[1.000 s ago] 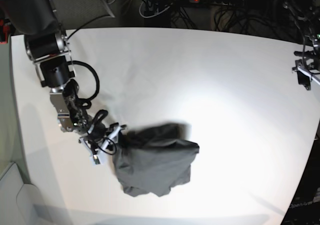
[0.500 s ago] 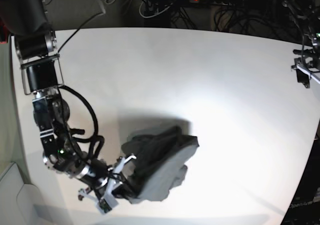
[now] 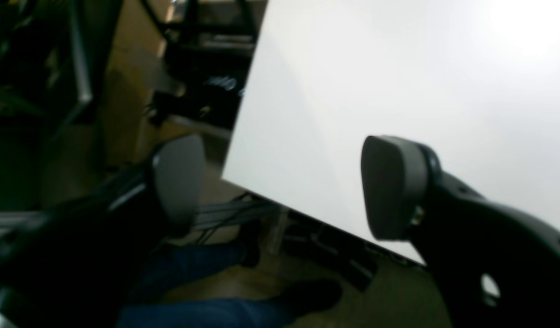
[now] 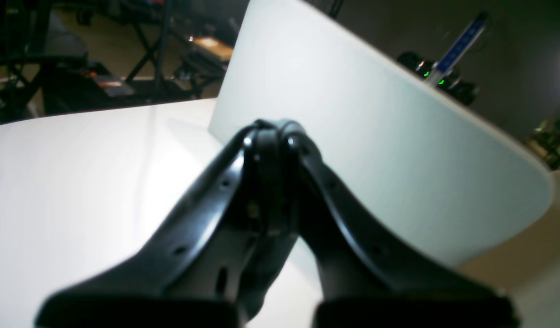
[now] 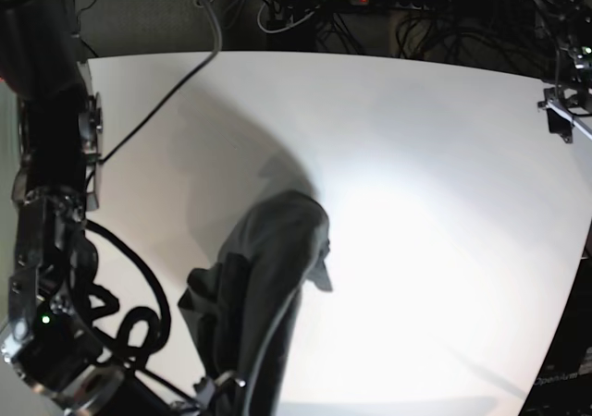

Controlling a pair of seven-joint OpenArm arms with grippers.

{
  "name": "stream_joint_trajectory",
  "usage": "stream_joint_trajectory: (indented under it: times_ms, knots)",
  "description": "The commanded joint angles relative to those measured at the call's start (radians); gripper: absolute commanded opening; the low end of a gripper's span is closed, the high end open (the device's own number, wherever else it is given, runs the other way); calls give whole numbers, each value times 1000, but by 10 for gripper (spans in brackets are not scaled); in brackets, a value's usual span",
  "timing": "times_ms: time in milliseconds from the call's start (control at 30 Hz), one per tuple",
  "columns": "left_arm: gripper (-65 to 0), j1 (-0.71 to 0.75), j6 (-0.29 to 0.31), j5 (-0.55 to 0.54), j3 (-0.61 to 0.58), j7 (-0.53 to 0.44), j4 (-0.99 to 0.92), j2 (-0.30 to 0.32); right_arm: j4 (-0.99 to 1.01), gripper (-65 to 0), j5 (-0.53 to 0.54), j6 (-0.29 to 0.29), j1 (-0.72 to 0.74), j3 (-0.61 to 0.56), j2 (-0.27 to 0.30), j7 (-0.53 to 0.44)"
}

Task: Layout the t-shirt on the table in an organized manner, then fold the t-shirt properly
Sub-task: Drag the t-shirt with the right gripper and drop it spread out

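Note:
The dark grey t-shirt (image 5: 268,287) hangs bunched in a long strip above the white table (image 5: 416,203), lifted toward the camera at the front left. My right gripper (image 5: 215,390) sits at the strip's lower end, mostly cut off by the picture's bottom edge. In the right wrist view my right gripper (image 4: 271,130) has its fingers pressed shut, and no cloth shows past the tips. My left gripper (image 5: 562,120) stays at the far right edge. In the left wrist view my left gripper (image 3: 284,182) is wide open and empty over the table's corner (image 3: 262,191).
A power strip and cables (image 5: 388,0) run behind the table's far edge. My right arm (image 5: 51,250) and its black cable fill the left side. A pale rounded panel (image 4: 375,136) rises beyond the right fingers. Floor and something blue (image 3: 193,291) lie below the left gripper.
My right gripper has shut on the crumpled t-shirt and raised it toward the front left, so the heap now hangs stretched out. The left arm has moved only slightly.

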State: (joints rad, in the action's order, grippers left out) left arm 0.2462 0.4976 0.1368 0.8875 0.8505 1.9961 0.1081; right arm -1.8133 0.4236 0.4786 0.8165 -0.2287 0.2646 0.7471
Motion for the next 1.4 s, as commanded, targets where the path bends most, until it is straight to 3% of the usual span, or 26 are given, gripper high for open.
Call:
stream_joint_trajectory:
  times_ms: [0, 133, 367, 700, 900, 967, 1133, 1300, 1367]
  knots:
    - [-124, 9, -6, -10, 0, -37, 18, 14, -12, -650, 4, -5, 48, 10, 6, -37]
    - [-124, 37, -6, -10, 0, -61, 18, 14, -13, -650, 2, -5, 62, 15, 29, -37]
    - [-124, 37, -6, -10, 0, -60, 18, 14, -26, -650, 5, -5, 80, 9, 17, -36]
    - [-124, 38, -6, -10, 0, -60, 19, 14, 8, -650, 4, -7, 149, -45, -178, -24]
    - [-124, 38, -6, -10, 0, -60, 19, 14, -15, -650, 4, -7, 145, 90, -222, 39]
    - [-124, 35, -6, -10, 0, -60, 19, 15, 24, -650, 4, -7, 143, 177, -205, 41]
    - [-124, 28, -6, -10, 0, -60, 19, 14, 91, -650, 7, -7, 11, 329, -92, 32]
    - [-124, 15, -6, -90, -1, -60, 18, 14, 143, -646, 2, -7, -283, 346, 3, -42]
    - [-124, 20, -6, -118, -1, -60, 18, 14, 165, -607, 2, -7, -386, 334, 35, -76]
